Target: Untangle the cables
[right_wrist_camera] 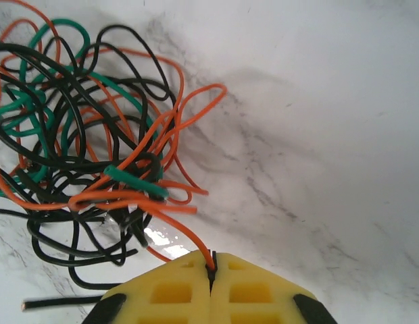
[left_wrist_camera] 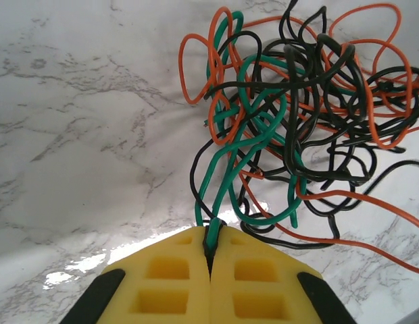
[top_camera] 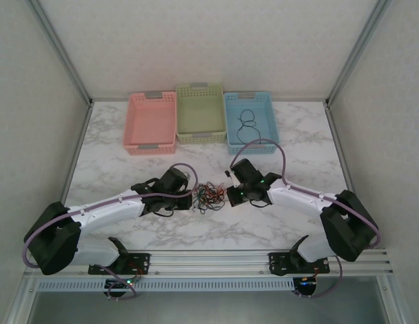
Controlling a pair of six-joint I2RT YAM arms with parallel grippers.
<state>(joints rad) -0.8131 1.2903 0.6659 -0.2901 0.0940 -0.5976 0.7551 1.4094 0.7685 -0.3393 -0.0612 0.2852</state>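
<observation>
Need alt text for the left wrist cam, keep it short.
The left gripper, yellow fingers together, is shut on a green cable at bottom centre. That strand runs up into a knot of orange, green and black cables lying on the white marble table, upper right.

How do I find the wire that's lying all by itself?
On the marble table, look along the far edge to the blue basket, the rightmost of three. Inside lies a thin black cable curled in loops, alone, unlike the orange, green and black cables knotted in a pile mid-table.
</observation>
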